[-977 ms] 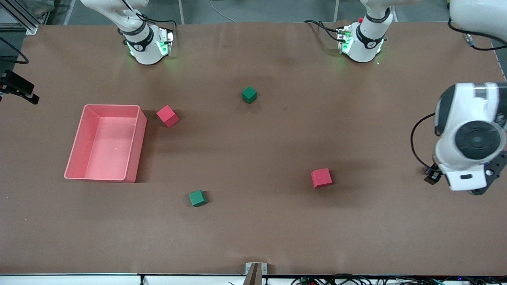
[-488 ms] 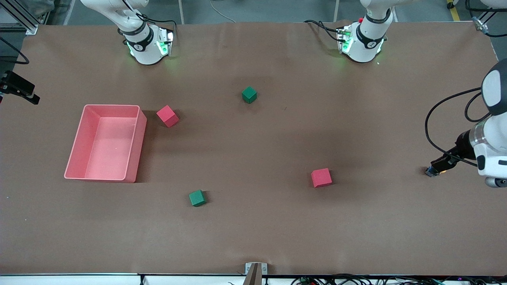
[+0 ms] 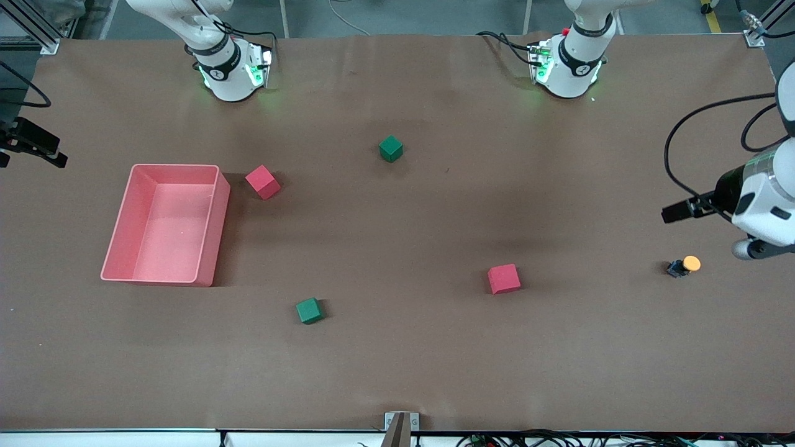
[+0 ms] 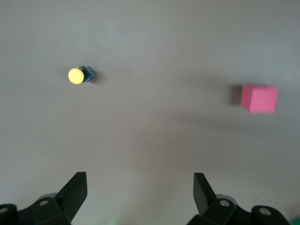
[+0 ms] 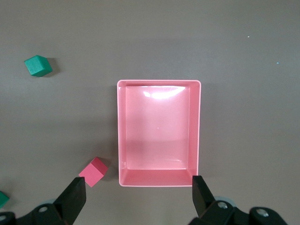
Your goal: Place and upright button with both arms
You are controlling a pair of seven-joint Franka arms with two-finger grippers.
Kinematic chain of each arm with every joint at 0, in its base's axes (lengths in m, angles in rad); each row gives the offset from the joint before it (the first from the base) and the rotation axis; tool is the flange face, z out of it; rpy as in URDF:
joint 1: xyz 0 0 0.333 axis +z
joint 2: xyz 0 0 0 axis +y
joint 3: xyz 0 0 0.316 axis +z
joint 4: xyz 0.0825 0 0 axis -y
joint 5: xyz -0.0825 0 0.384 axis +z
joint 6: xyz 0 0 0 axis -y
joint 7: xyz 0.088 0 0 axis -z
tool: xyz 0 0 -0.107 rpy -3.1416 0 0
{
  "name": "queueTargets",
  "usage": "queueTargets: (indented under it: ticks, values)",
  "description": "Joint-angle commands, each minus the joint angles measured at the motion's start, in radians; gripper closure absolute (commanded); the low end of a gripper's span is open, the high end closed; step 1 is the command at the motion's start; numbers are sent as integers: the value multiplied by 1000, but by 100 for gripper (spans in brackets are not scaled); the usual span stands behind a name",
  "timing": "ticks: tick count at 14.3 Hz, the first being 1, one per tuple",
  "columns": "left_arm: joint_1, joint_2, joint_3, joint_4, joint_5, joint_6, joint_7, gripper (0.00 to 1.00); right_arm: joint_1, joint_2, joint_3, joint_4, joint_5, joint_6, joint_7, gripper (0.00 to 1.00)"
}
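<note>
left fingers [image 4: 138, 194] released, above button [image 4: 79, 75] | right fingers [image 5: 136, 197] released over pink bin [image 5: 158, 179] | button apparently upright

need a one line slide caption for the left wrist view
Left gripper, fingers open, over the bare brown table, with the orange-capped button and a red cube lying apart below it.

button [image 3: 682, 267] lying alone on bare table [image 3: 404, 360], nearest red cube [image 3: 504, 279] well apart; open approach all round
</note>
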Motion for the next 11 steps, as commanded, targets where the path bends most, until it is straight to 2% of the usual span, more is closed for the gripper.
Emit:
queueTargets:
  ticks: [1, 5, 7, 9, 11]
  values:
    - [-9, -42, 21, -11, -25, -22, 118, 0, -5, -6, 7, 2, 1, -9, -6, 0]
    - [-20, -94, 61, -9, -53, -19, 127, 0, 0, -8, 13, -3, 6, -54, -6, 0]
    - [-33, -137, 116, -17, -111, -19, 176, 0, 9, -10, 15, -7, 9, -65, -7, 0]
    - [-67, -153, 171, -23, -120, -19, 216, 0, 21, -10, 13, -9, 15, -66, -7, 0]
    - [-93, -176, 191, -46, -120, -19, 229, 0, 29, -11, 13, -13, 17, -63, -7, 0]
